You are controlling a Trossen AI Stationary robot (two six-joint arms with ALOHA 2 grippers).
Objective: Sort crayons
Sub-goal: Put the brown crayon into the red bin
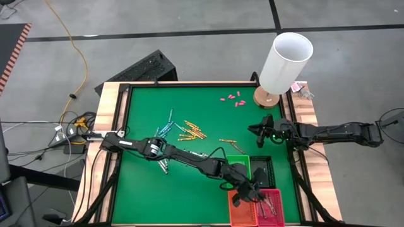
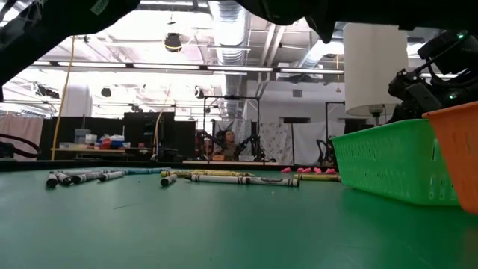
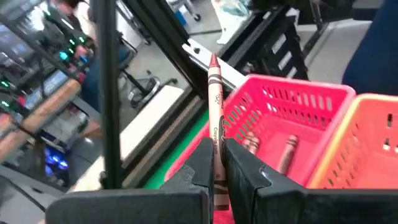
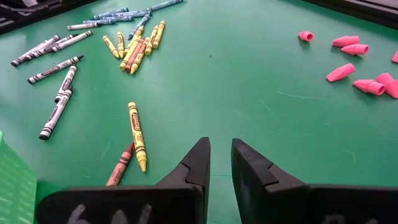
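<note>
One brownish-red crayon (image 3: 216, 124) half-hidden between left gripper (image 3: 217, 163) jaws.

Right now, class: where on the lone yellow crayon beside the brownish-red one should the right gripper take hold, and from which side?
Grip the yellow crayon at mid-length, from above, fingers across its thin width. It lies flat on the mat; the brownish-red crayon touches only its tip end, so the middle is clear.

Left pincer (image 3: 219, 165) clamps brownish-red crayon (image 3: 216, 118) above pink basket (image 3: 298, 102).
</note>
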